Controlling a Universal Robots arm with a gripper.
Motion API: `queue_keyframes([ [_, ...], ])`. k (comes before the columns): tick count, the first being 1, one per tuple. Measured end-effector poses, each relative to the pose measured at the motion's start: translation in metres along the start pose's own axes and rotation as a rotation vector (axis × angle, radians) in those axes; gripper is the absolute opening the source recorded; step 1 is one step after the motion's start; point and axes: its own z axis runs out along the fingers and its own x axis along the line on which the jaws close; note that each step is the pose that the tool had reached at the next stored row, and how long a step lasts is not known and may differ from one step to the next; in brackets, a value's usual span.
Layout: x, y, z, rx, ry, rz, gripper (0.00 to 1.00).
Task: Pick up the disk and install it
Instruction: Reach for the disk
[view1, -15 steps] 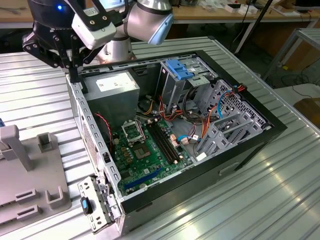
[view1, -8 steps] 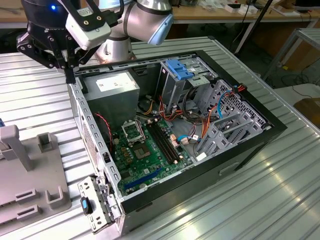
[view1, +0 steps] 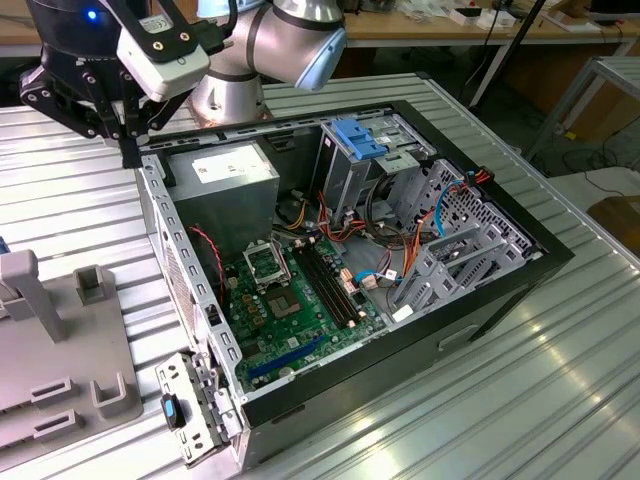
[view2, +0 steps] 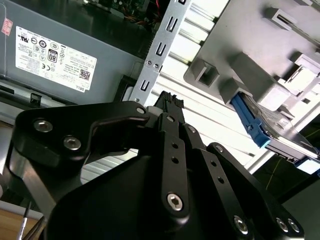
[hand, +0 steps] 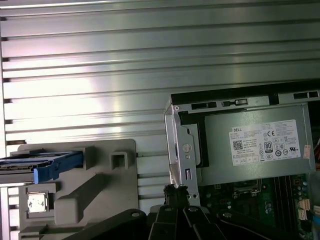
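While one disk (hand: 46, 166) sits in one grey fixture (hand: 117, 200), one claw (view2: 168, 101) hangs pressed together.

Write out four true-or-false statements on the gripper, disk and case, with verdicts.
1. The gripper holds the disk. False: the disk lies on the grey fixture, apart from the gripper.
2. The case is open, its motherboard showing. True.
3. The gripper is at the case corner by the power supply. True.
4. The disk's rails are red. False: they are blue.
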Motion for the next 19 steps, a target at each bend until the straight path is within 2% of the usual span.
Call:
queue_keyframes([
  [4, 0.0031, -0.0002, -0.0001, 0.0, 0.0001, 0.0, 0.11],
  [9, 0.0129, -0.001, -0.0003, -0.0001, 0.0002, 0.0, 0.11],
  [19, 0.0253, -0.0019, -0.0006, -0.0005, 0.0004, 0.0, 0.11],
])
